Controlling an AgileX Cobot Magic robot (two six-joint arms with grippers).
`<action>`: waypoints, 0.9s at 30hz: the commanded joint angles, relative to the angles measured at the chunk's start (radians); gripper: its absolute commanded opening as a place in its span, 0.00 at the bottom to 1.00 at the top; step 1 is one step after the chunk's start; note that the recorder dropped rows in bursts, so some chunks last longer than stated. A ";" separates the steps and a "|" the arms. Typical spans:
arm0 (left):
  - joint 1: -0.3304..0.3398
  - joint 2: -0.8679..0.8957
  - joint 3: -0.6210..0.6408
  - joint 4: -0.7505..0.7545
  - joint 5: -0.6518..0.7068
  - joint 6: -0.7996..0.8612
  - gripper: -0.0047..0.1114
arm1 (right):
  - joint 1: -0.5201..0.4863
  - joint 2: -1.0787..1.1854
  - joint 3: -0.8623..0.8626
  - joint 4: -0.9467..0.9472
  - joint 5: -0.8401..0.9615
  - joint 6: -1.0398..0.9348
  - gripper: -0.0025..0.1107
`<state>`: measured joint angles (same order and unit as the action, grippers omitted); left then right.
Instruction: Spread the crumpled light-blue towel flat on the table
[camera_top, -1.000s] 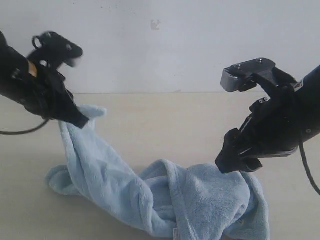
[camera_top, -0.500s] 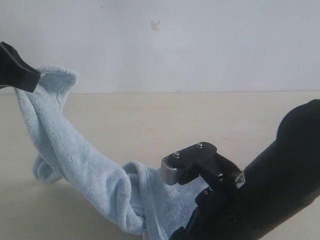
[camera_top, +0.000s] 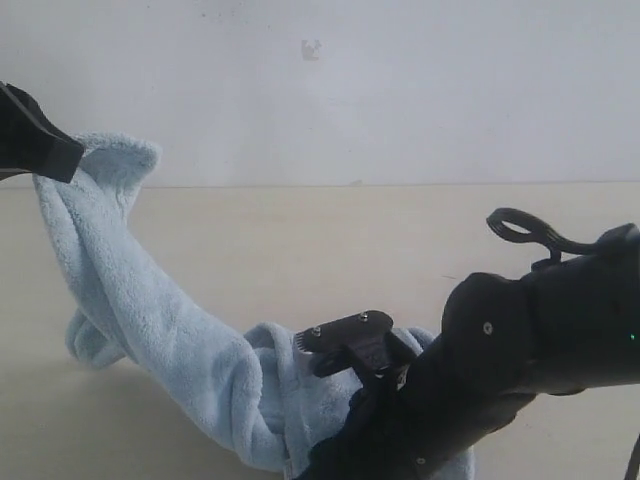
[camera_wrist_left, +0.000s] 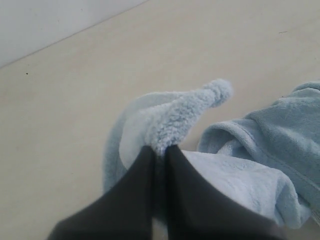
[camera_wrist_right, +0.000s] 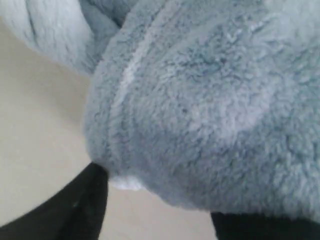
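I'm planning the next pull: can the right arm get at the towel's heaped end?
Likely yes: the right gripper sits against the towel, jaws apart at the heap, a fold between; the left gripper holds the other end up.

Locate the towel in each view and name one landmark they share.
Exterior view: the towel drapes from upper left to bottom centre.
Left wrist view: mid-picture, pinched by the left gripper.
Right wrist view: fills most of the picture.
Shared landmark: the beige table.

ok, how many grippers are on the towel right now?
2. The left gripper pinches a raised end of the pale-blue fluffy terry towel, at the exterior view's left; the right gripper is low at its right, fingers apart around a fold.
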<state>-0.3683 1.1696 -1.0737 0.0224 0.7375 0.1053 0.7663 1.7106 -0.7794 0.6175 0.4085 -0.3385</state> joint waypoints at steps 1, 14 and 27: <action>-0.002 -0.007 0.006 -0.008 -0.007 -0.008 0.07 | 0.001 0.002 -0.017 0.032 -0.033 -0.027 0.18; -0.002 -0.007 0.006 -0.008 0.029 0.000 0.07 | -0.147 -0.327 -0.229 -0.181 0.013 -0.019 0.02; -0.002 -0.008 0.006 -0.044 0.050 0.003 0.07 | -0.577 0.093 -0.582 -0.245 0.523 -0.069 0.51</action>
<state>-0.3683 1.1696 -1.0737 -0.0076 0.7792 0.1053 0.2099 1.7286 -1.3199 0.3741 0.7722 -0.3530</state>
